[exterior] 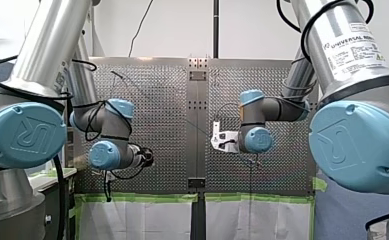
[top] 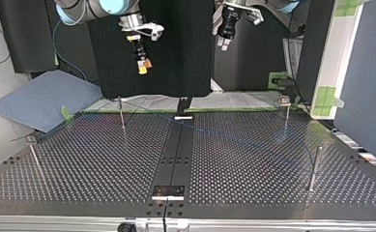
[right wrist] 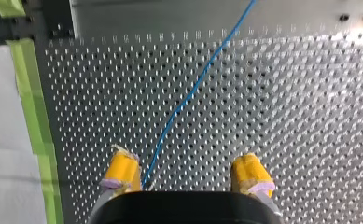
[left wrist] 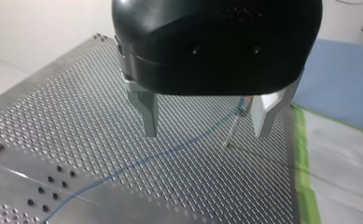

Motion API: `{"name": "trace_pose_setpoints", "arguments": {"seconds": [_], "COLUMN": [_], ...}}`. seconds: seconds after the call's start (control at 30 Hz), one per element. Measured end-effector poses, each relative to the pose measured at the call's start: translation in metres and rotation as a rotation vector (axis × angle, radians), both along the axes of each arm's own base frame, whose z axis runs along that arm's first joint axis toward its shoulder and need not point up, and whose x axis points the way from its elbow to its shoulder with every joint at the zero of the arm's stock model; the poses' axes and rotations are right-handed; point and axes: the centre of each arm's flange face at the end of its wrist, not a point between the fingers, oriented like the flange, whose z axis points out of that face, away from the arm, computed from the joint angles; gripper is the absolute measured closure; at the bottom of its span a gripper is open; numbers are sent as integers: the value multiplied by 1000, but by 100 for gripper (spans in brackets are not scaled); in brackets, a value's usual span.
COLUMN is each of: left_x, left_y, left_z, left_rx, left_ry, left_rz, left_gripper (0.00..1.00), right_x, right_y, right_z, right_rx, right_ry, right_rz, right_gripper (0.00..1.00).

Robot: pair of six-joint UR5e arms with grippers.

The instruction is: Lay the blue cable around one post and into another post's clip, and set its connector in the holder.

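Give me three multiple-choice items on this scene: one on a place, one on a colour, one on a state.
1. Where does the cable lie?
A. held up in the air
B. on the table, running below my right gripper's fingers
C. off the table altogether

2. What colour are my right gripper's pads?
A. red
B. yellow
C. black

3. How is my left gripper?
A. open, holding nothing
B. shut on the cable
C. shut, empty

Answers:
1 B: the right wrist view shows the cable flat on the table below the fingers.
2 B: both pads are yellow there.
3 A: the left wrist view shows its fingers wide apart above the table.
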Motion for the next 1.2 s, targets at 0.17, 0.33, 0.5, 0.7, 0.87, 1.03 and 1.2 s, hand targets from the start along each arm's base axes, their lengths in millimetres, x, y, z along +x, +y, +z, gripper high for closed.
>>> {"name": "trace_pose_setpoints", "arguments": {"seconds": [0.17, 0.33, 0.5, 0.7, 0.87, 1.03, 1.2], "left_x": [10, 15, 16, 16, 15, 12, 9], "left_y": [-11, -11, -7, -5, -4, -3, 0], "left_z": [6, 7, 8, 7, 7, 5, 2], "left_rx": [-37, -44, -40, -32, -39, -34, -8], "left_ry": [-17, -22, -25, -19, -9, 13, 37], "left_rz": [-25, 0, 42, 60, 64, 67, 72], "left_gripper": [0, 0, 0, 0, 0, 0, 0], "right_x": [10, 19, 24, 24, 24, 22, 23], "right_y": [11, 21, 27, 30, 30, 29, 29], "right_z": [-2, -3, -3, -6, -7, -7, -7], "right_rx": [-2, -3, -7, -7, -8, -13, -20], "right_ry": [2, -1, -1, 6, 11, 10, 9], "right_rz": [62, 114, 124, 97, 77, 46, 39], "right_gripper": [0, 0, 0, 0, 0, 0, 0]}}
